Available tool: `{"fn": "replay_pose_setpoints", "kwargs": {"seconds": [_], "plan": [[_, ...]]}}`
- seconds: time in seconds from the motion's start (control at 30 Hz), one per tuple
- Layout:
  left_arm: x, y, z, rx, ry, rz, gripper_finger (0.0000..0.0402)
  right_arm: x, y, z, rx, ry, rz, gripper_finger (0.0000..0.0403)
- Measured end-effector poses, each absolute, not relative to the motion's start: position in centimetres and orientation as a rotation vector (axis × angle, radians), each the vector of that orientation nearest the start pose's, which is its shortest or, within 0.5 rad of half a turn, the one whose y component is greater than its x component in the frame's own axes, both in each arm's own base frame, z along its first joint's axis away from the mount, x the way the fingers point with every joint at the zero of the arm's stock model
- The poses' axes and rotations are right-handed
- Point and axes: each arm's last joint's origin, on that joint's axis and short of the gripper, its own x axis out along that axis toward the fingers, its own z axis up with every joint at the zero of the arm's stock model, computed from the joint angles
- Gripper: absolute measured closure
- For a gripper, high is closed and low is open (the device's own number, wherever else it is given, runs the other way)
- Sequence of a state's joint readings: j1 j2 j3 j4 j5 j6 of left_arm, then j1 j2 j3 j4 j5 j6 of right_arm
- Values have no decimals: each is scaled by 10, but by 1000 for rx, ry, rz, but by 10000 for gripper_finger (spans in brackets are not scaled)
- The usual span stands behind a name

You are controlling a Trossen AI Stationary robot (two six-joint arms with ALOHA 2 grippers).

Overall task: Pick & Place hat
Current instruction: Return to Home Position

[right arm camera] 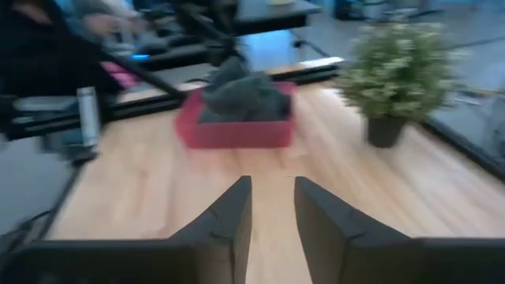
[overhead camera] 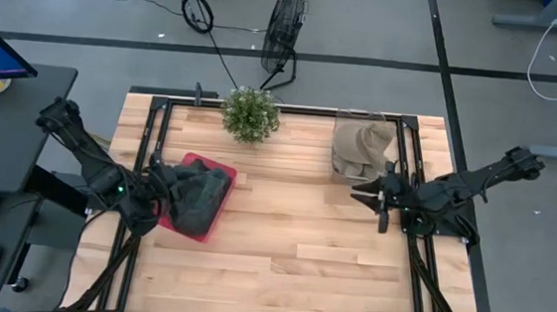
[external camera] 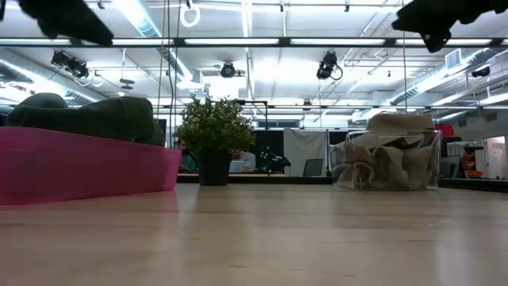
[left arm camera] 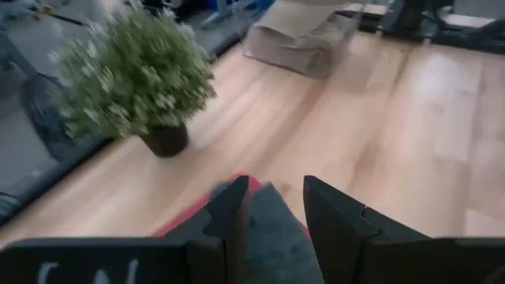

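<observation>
Dark grey hats (overhead camera: pixel 201 195) are piled in a pink tray (overhead camera: pixel 199 159) on the table's left side; the pile also shows in the low view (external camera: pixel 87 119). Beige hats (overhead camera: pixel 362 148) fill a clear bin (external camera: pixel 393 159) at the far right. My left gripper (overhead camera: pixel 161 189) is open and hovers over the far part of the grey pile (left arm camera: pixel 268 229), raised above it. My right gripper (overhead camera: pixel 363 196) is mostly shut just in front of the beige hats, pointing toward the table's left, held high (external camera: pixel 444 16). Its wrist view (right arm camera: pixel 273 185) looks across at the pink tray (right arm camera: pixel 237 130).
A small potted plant (overhead camera: pixel 250 114) stands at the far edge between the tray and the bin. Bare wood spreads across the table's middle and near half (overhead camera: pixel 300 267). A fan (overhead camera: pixel 287 27) and cables lie on the floor beyond the table.
</observation>
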State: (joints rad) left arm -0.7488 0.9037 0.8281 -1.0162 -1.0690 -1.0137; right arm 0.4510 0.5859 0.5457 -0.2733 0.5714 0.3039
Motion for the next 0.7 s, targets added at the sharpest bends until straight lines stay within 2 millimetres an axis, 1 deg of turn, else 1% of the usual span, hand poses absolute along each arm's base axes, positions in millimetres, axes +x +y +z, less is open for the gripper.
{"fn": "replay_pose_setpoints", "kwargs": {"seconds": [0.1, 0.17, 0.27, 0.33, 0.43, 0.53, 0.63, 0.7], "plan": [[113, -77, 265, -153, 408, 515, 275, 117, 43, 268, 148, 224, -61, 303], [108, -74, 262, -167, 391, 477, 275, 110, 41, 269, 131, 194, -3, 305], [101, -67, 268, -183, 376, 401, 275, 101, 38, 267, 79, 166, 63, 305], [96, -60, 274, -157, 358, 359, 275, 95, 36, 267, 42, 141, 103, 305], [87, -48, 284, -121, 313, 336, 275, 87, 34, 269, -14, 95, 146, 305], [79, -39, 290, -119, 271, 332, 275, 83, 32, 266, -41, 69, 153, 305], [77, -36, 289, -113, 245, 325, 275, 79, 30, 258, -67, 52, 175, 305], [80, -39, 281, -96, 210, 308, 275, 77, 30, 256, -55, 23, 179, 305]]}}
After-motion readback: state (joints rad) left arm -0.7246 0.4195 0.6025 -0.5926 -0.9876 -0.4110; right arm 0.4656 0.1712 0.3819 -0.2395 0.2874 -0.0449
